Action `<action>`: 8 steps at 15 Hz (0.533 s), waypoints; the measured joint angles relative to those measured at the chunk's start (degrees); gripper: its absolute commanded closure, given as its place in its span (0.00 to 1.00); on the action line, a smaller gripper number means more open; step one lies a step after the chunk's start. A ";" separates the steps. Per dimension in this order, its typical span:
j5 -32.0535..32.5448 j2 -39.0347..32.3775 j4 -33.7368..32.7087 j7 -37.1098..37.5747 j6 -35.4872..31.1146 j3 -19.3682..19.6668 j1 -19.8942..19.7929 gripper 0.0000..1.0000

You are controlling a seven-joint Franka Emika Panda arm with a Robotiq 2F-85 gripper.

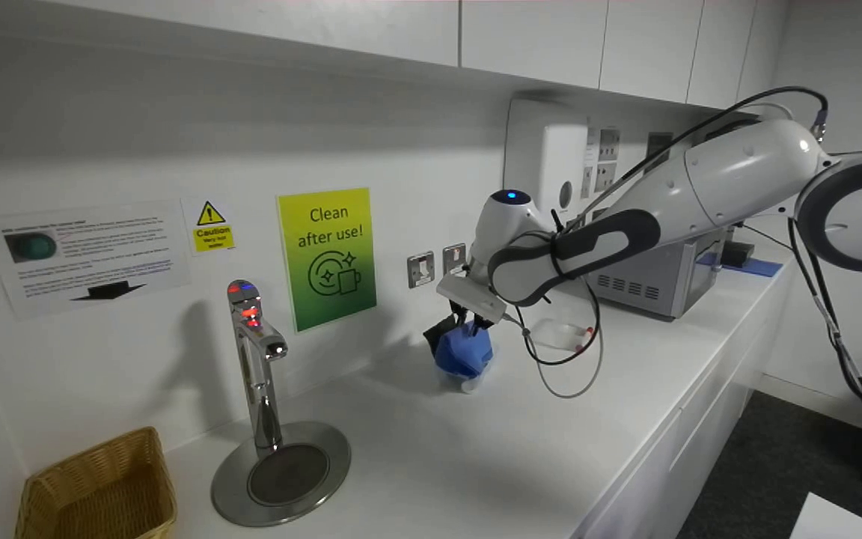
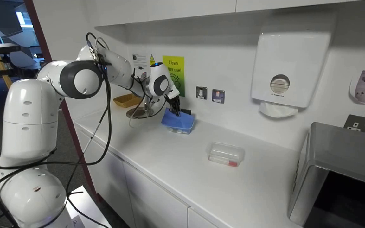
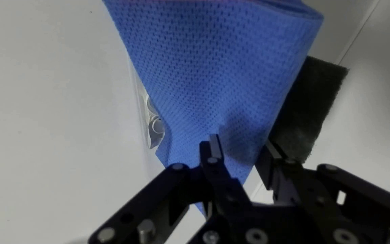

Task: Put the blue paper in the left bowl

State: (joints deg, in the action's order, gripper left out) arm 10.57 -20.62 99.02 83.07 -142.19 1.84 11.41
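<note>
The blue paper lies draped over a clear plastic bowl and covers most of it. The paper also shows in an exterior view and fills the upper middle of the wrist view. A few white round items show in the bowl at the paper's edge. My gripper is right at the paper; its fingers stand apart, one over the paper, the other by the paper's edge beside a dark sponge-like piece. Nothing is visibly pinched between them. A second clear container with a red item stands farther along the counter.
The counter runs along a wall with switches. A tap over a round drain and a wicker basket stand towards one end. A microwave stands towards the other. Wall cupboards hang above.
</note>
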 measured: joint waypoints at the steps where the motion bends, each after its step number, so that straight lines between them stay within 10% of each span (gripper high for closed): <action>1: 0.10 -0.01 0.00 0.00 -0.03 0.05 0.00 0.27; 5: 0.29 -0.01 0.00 0.00 -0.03 0.16 0.00 0.01; 8: 0.60 -0.01 0.00 0.06 -0.04 0.27 0.01 0.00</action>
State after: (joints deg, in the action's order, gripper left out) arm 11.17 -20.63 99.01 83.13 -142.22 2.11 11.43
